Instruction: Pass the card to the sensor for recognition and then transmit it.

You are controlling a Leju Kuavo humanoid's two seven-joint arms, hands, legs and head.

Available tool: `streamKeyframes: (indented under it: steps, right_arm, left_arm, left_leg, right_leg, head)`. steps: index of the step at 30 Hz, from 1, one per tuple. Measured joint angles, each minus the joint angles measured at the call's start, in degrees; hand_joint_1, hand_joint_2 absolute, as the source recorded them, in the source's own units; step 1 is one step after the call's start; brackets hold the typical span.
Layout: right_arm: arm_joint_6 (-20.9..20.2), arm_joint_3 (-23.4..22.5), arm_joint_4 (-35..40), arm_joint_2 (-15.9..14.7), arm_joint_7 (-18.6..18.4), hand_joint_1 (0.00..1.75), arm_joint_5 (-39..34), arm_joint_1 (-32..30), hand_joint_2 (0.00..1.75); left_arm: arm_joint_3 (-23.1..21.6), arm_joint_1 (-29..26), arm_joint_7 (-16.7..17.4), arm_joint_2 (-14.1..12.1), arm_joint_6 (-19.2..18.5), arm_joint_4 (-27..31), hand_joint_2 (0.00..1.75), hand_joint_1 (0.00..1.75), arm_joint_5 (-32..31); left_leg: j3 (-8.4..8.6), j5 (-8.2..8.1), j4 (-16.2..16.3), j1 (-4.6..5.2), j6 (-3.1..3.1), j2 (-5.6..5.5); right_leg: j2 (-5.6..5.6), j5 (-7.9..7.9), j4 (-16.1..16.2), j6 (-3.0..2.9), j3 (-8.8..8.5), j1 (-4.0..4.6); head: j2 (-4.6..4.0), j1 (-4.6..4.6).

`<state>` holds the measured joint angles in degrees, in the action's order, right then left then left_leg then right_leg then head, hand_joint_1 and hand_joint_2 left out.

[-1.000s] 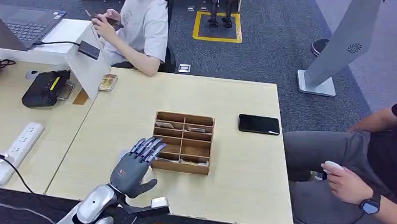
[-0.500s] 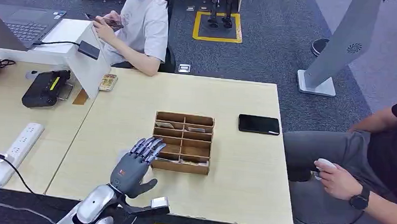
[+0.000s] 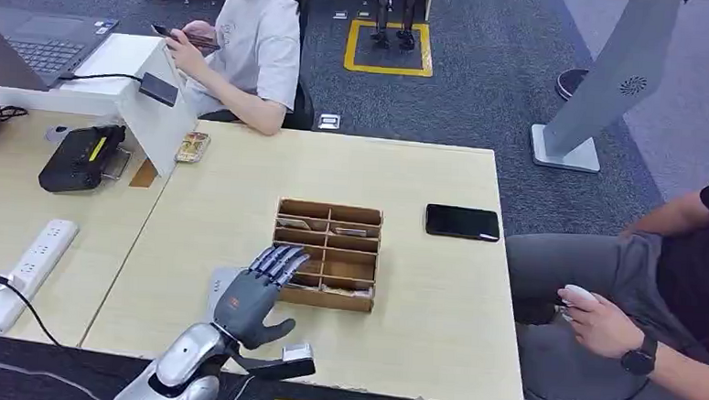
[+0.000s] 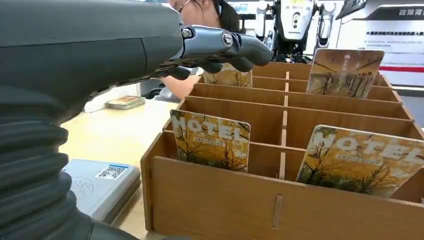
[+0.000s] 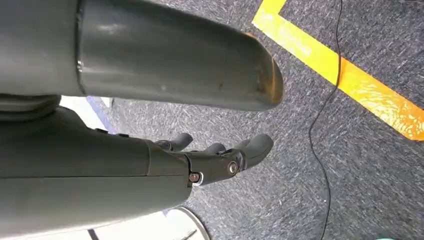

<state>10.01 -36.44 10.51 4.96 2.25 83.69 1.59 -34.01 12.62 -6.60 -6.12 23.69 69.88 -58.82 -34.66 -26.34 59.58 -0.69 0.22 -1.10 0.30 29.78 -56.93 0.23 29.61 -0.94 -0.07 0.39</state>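
you are looking at "motel" printed across two cards [image 4: 211, 140] standing in the nearest row of the wooden organizer [image 3: 328, 254], one in each front compartment, and two more cards [image 4: 344, 72] are standing in compartments further back, so four are showing in the left wrist view. your left hand [image 3: 256, 296] is hovering over the organizer's near left corner with its fingers [image 4: 235, 47] spread apart and gripping nothing. a grey sensor pad [image 4: 100, 185] carrying a qr label is lying flat on the surface [image 3: 417, 332] just beside the organizer, under your wrist. one black phone [image 3: 462, 222] is lying to the organizer's right. your right hand [image 5: 220, 157] is hanging over carpet with open, extended fingers, holding nothing.
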Motion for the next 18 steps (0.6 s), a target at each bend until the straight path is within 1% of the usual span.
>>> streamKeyframes:
  steps: [18]
  right_arm:
    - [0.0, 0.5, 0.0, 0.0, 0.1, 0.00, 0.2, 0.0, 0.00]
  left_arm:
    - [0.0, 0.5, 0.4, 0.4, 0.0, -1.4, 1.75, 0.00, 0.4]
  left_leg:
    - [0.00, 0.00, 0.0, 0.00, 0.00, 0.00]
  right_leg:
    - [0.00, 0.00, 0.0, 0.00, 0.00, 0.00]
  head:
    - [-0.02, 0.02]
